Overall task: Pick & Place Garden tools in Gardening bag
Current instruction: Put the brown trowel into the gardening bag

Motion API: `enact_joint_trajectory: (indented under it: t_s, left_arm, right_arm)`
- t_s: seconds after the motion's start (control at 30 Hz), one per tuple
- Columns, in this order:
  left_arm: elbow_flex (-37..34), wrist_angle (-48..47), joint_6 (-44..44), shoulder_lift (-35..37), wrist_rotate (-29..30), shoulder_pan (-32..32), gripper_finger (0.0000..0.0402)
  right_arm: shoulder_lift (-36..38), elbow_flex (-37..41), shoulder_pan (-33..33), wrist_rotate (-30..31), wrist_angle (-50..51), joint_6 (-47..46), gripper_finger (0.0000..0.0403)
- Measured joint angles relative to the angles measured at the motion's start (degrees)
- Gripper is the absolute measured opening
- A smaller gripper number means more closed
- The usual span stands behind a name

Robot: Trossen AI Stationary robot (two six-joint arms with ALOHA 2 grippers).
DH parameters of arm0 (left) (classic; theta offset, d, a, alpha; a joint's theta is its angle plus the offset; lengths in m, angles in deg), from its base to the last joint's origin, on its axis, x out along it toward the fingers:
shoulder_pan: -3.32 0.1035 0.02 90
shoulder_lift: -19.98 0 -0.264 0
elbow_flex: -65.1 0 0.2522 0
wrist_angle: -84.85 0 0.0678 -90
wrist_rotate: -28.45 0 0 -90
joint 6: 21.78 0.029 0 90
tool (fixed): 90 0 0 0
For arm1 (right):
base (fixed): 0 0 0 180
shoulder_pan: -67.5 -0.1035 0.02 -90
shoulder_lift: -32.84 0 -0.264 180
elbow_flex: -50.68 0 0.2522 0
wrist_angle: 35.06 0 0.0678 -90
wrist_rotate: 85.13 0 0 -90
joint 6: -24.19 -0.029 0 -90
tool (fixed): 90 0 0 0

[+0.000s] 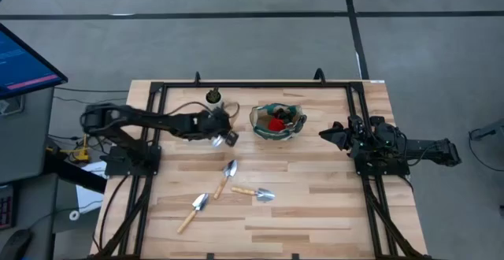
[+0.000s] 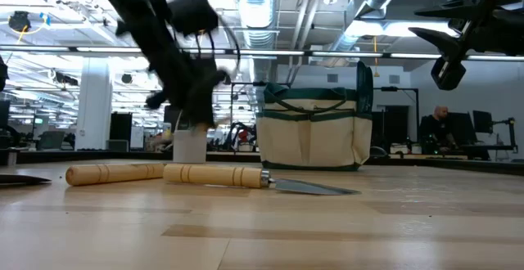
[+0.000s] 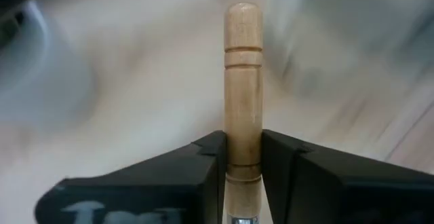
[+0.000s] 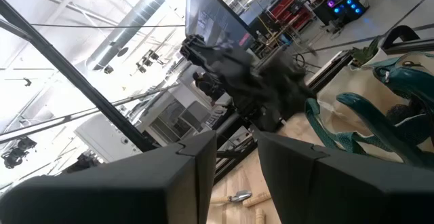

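Note:
My left gripper (image 1: 223, 136) is shut on one trowel's wooden handle (image 3: 243, 75), just left of the gardening bag (image 1: 277, 121); the silver blade (image 1: 216, 140) shows beside the gripper. Three other trowels lie flat on the table nearer the front: one (image 1: 227, 175), one (image 1: 256, 193) and one (image 1: 194, 209). In the low view two of them (image 2: 214, 174) (image 2: 115, 173) lie in front of the upright bag (image 2: 315, 131). My right gripper (image 1: 323, 134) is slightly open and empty, raised to the right of the bag, and also shows in its wrist view (image 4: 236, 142). My left gripper pinches the trowel's wooden handle near its blade end (image 3: 243, 157) between its two fingers (image 3: 203, 159). The fingers lie across the handle. The handle's rounded free end (image 3: 243, 13) points away from the wrist, and the trowel looks lifted clear of the table.
A small white pot with a plant (image 1: 213, 97) stands at the far edge behind my left gripper, also in the low view (image 2: 190, 143). Dark frame rails (image 1: 150, 173) run along the table's left, right and far sides. A monitor (image 1: 24, 59) stands off the table's left.

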Motion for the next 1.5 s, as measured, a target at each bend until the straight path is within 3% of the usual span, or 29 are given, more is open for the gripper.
enact_joint_trajectory:
  t_s: [0.07, 0.13, 0.23, 0.4, 0.6, 0.83, 1.07, 1.17, 1.27, 1.5]
  left_arm:
    - [0.0, 6.4, 1.7, 4.7, 6.9, -1.9, 0.0038]
    - [0.1, 16.0, 8.7, 8.4, 13.7, -3.7, 0.0038]
    - [0.2, 32.2, 23.8, 10.9, 16.6, -4.0, 0.0038]
    - [0.2, 46.3, 36.2, 8.6, 3.9, 0.6, 0.0038]
    - [0.2, 58.3, 36.6, -0.1, -9.1, 5.9, 0.0038]
    - [-0.1, 78.2, 35.9, -11.0, -18.9, 8.1, 0.0038]
    - [-12.9, 99.1, 33.3, -13.3, -19.0, 8.1, 0.0038]
    - [-15.5, 98.4, 33.0, -12.7, -18.4, 8.0, 0.0038]
    - [-14.1, 99.1, 34.8, -12.6, -21.5, 7.3, 0.0038]
    - [-13.4, 99.0, 35.7, -16.1, -20.9, 8.2, 0.0038]
  right_arm:
    - [0.0, 0.0, 0.0, 0.0, 0.0, 0.0, 0.0104]
    - [0.0, 0.0, 0.0, 0.0, 0.3, 0.0, 0.0104]
    - [0.0, 0.0, 0.2, 0.1, 1.2, 0.0, 0.0104]
    - [0.0, 0.0, 0.2, 1.4, 1.6, 0.0, 0.0104]
    - [0.0, 0.0, 0.2, 2.9, 1.7, -0.5, 0.0104]
    - [0.0, 0.0, 0.2, 5.7, 1.7, -1.0, 0.0104]
    - [0.0, 0.0, 0.2, 7.8, 1.9, -1.5, 0.0104]
    - [0.0, 0.0, 0.2, 8.1, 2.5, -1.5, 0.0104]
    - [0.0, 0.0, 0.2, 10.0, 3.5, -1.5, 0.0104]
    - [0.0, 0.0, 0.2, 12.2, 4.0, -2.0, 0.0104]
